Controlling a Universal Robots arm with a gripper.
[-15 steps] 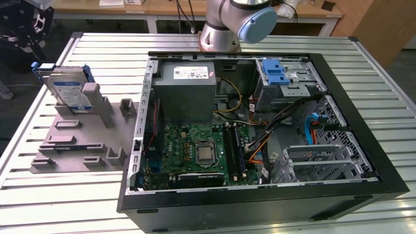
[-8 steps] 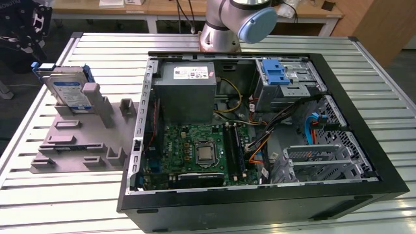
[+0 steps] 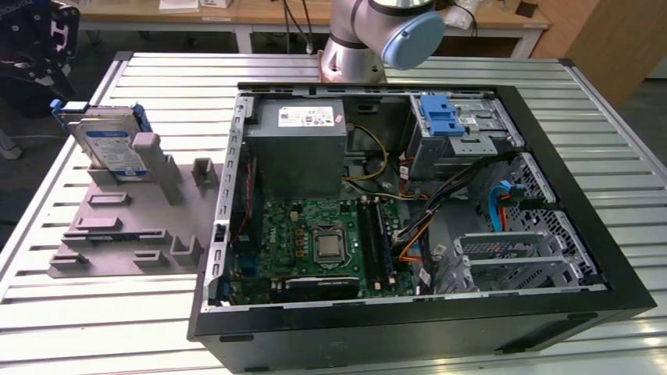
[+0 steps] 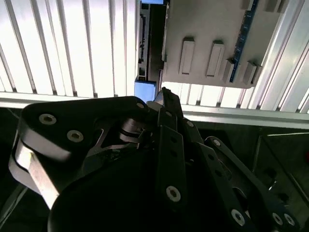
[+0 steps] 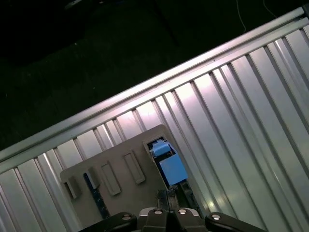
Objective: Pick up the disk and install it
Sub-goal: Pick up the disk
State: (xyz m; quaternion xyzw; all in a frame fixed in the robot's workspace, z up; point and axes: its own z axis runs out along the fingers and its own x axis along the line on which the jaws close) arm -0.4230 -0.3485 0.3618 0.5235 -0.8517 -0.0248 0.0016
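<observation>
- Disk (image 3: 109, 144) stands on edge in a slot of the grey fixture (image 3: 115, 226), at the exterior view's left. It is well apart from the open computer case (image 3: 417, 332). Its labelled face is turned toward that camera, and its blue carrier frame caps the upper edge.
- Your gripper (image 4: 163, 102) hangs above the far end of the fixture, near the disk and not touching it. It does not hold the disk. Its fingers are together.
- Governing relation: the disk lies below and just ahead of the gripper. In the first wrist view the blue upper edge sits directly past the tool. The thin edge, not the broad face, is therefore what the disk presents to it. Its long edge appears to run along the slot; treat that as an estimate.
- Surface: the fixture lies flat on the ribbed metal table (image 3: 105, 328). A grey post (image 3: 146, 160) of the fixture stands just beside the disk on the exterior view's right. You cannot tell whether the two touch.
- Room: nothing stands over the disk's upper edge. Inside the case, the grey power-supply box (image 3: 302, 148) sits toward the far wall. The metal cage with a blue latch (image 3: 446, 117) sits at the far corner on the exterior view's right.
- Status, as judged: the disk is not yet picked up and not yet installed.
</observation>
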